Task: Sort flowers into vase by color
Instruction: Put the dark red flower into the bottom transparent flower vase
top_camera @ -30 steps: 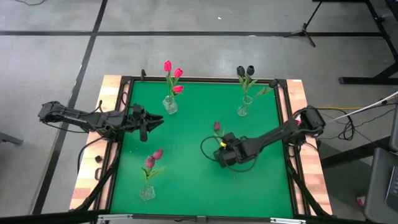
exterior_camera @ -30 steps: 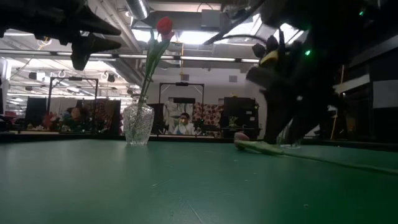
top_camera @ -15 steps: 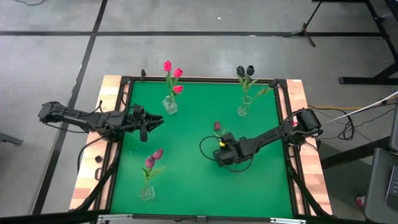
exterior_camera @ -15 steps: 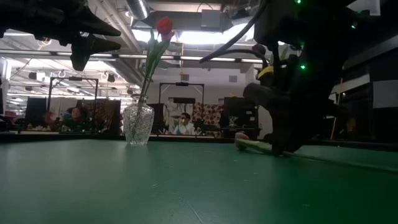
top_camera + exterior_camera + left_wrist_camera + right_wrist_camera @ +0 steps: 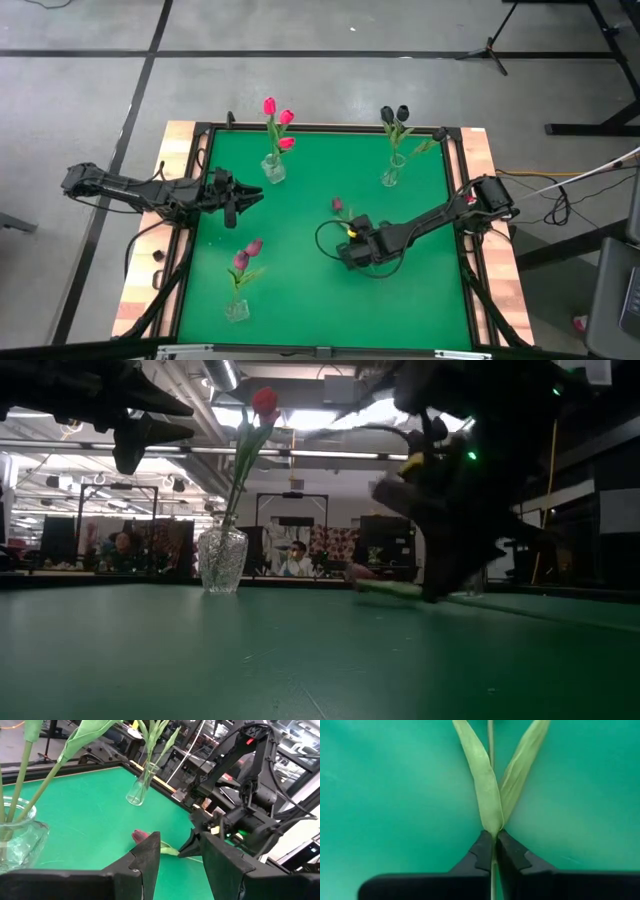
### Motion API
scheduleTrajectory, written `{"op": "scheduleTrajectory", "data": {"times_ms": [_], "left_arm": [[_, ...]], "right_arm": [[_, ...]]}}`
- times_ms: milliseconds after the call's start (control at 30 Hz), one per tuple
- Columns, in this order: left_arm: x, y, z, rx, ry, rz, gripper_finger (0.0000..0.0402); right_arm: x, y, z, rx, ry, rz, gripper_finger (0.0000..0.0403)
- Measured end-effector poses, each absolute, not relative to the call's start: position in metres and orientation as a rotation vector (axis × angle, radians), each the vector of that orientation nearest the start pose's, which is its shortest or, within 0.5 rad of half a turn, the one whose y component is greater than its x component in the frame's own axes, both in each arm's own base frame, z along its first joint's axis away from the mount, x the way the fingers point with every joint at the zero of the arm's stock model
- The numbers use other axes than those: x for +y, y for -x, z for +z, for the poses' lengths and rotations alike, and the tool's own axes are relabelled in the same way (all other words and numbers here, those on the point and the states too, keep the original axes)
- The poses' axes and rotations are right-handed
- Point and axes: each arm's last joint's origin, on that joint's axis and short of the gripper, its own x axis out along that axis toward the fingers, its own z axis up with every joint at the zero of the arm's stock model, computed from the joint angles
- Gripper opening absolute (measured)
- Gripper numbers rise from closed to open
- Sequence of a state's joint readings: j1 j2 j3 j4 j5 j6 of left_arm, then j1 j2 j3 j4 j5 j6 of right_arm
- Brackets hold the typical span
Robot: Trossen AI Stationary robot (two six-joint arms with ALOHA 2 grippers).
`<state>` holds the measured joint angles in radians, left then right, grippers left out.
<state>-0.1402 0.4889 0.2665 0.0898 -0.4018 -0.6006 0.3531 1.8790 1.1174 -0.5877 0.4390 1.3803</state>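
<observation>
While its head points away, the right pincer [image 5: 493, 851] pinches the maroon tulip's stem [image 5: 491, 740].

The right arm reaches in from the bench's right edge, elbow bent, its wrist lowered toward the middle of the surface. The right tool [image 5: 352, 250] sits low there, fingers [image 5: 482, 852] pinched together with only a sliver between them. The left arm stretches level from the left edge, and the left tool [image 5: 240, 199] hovers with its fingers [image 5: 145, 857] partly apart.
</observation>
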Motion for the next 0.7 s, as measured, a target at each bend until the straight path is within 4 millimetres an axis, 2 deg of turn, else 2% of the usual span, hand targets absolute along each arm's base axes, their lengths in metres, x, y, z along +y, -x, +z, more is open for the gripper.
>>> {"op": "scheduleTrajectory", "data": {"times_ms": [167, 333, 433, 700], "left_arm": [[-0.007, -0.133, 0.22, 0.045, 0.561, 0.291, 0.0137], [-0.007, -0.133, 0.219, 0.045, 0.561, 0.291, 0.0137], [-0.007, -0.133, 0.219, 0.045, 0.561, 0.291, 0.0137], [-0.008, -0.133, 0.219, 0.051, 0.563, 0.276, 0.0137]], "right_arm": [[0.108, -0.332, 0.149, 0.879, -0.63, -0.823, 0.0006], [0.111, -0.345, 0.168, 0.817, -0.562, -0.773, 0.0007], [0.113, -0.354, 0.183, 0.775, -0.487, -0.735, 0.0004], [0.101, -0.384, 0.232, 0.666, -0.309, -0.628, 0.0004]]}}
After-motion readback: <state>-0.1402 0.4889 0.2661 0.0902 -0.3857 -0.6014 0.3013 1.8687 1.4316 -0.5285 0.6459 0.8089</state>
